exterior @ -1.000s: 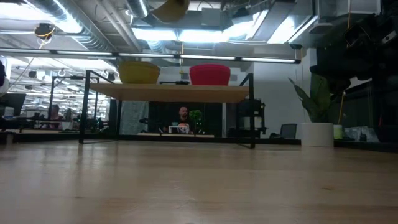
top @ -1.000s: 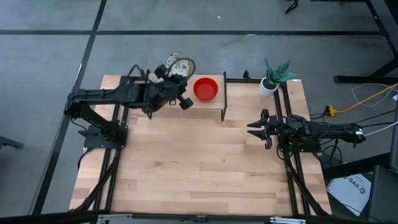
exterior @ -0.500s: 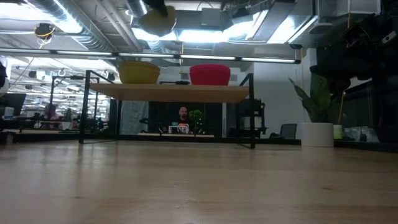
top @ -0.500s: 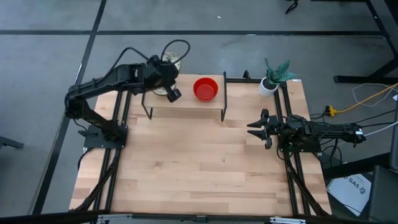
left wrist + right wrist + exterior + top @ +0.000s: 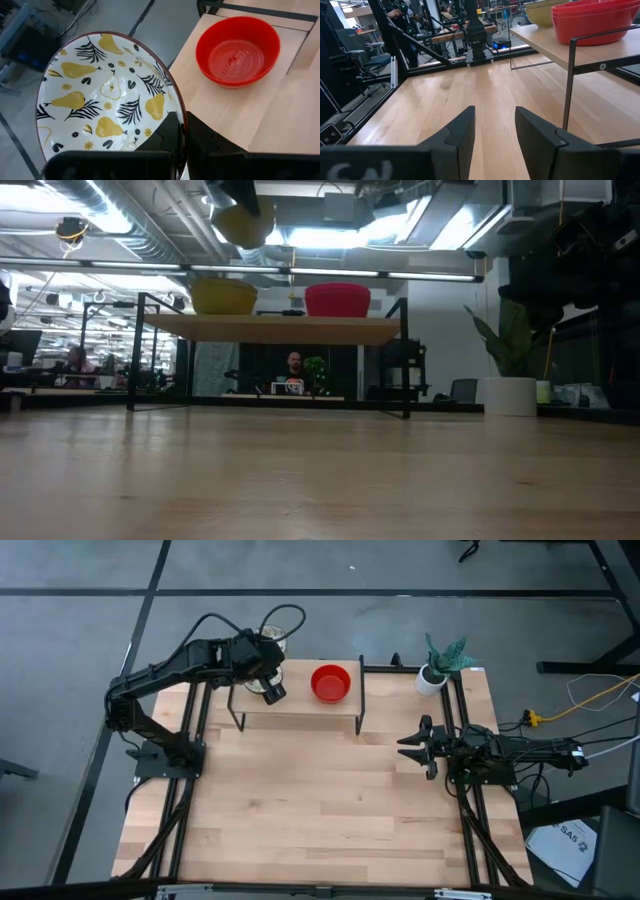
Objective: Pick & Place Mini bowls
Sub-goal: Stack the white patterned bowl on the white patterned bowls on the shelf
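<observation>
One patterned bowl (image 5: 107,97) sits pinched by its rim in the left end effector (image 5: 181,131), beside the red bowl (image 5: 237,50).

Red bowls (image 5: 600,20) on raised shelf (image 5: 555,47)

An open-plan robotics lab or workshop. Exposed ducts (image 5: 150,220) and strip lights run under a bare ceiling. The wooden surface (image 5: 320,790) sits in a black metal frame on a grey concrete floor (image 5: 400,565). Beyond it stand desks, monitors and seated people (image 5: 294,366) (one faces the camera), and loose cables (image 5: 590,695) trail aside.
</observation>
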You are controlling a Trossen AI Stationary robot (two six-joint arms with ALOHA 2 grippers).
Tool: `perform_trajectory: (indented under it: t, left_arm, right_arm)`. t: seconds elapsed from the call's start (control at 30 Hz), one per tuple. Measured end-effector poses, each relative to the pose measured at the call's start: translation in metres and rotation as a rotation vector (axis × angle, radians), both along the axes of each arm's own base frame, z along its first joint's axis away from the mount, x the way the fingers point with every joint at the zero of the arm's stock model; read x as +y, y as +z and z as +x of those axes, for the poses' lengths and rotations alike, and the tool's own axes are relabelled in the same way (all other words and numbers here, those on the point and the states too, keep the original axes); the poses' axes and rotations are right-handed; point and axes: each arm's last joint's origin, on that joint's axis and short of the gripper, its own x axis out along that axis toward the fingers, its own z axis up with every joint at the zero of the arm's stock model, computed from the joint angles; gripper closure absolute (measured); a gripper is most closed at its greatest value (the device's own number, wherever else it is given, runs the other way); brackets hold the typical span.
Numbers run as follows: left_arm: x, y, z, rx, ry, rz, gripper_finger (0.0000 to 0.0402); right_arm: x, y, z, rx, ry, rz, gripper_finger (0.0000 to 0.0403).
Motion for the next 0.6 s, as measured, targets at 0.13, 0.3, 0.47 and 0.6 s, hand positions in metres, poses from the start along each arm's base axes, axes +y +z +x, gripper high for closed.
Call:
perform_trajectory:
  t: [0.13, 0.3, 0.47, 0.6]
  left_arm:
    - [0.001, 0.0, 0.0, -0.003, 0.02, 0.007, 0.0396]
    - [0.001, 0.003, 0.003, -0.03, -0.025, 0.015, 0.0396]
    - [0.001, 0.011, 0.001, -0.042, -0.004, 0.059, 0.0396]
    - [0.003, 0.016, -0.003, -0.025, 0.02, 0.098, 0.0396]
  right_arm:
    - [0.0, 0.0, 0.0, 0.0, 0.0, 0.0, 0.0263]
    - [0.0, 0.0, 0.0, 0.0, -0.001, 0.0, 0.0263]
    - [0.0, 0.0, 0.0, 0.0, 0.0, 0.0, 0.0263]
    - [0.0, 0.0, 0.0, 0.0, 0.0, 0.0, 0.0263]
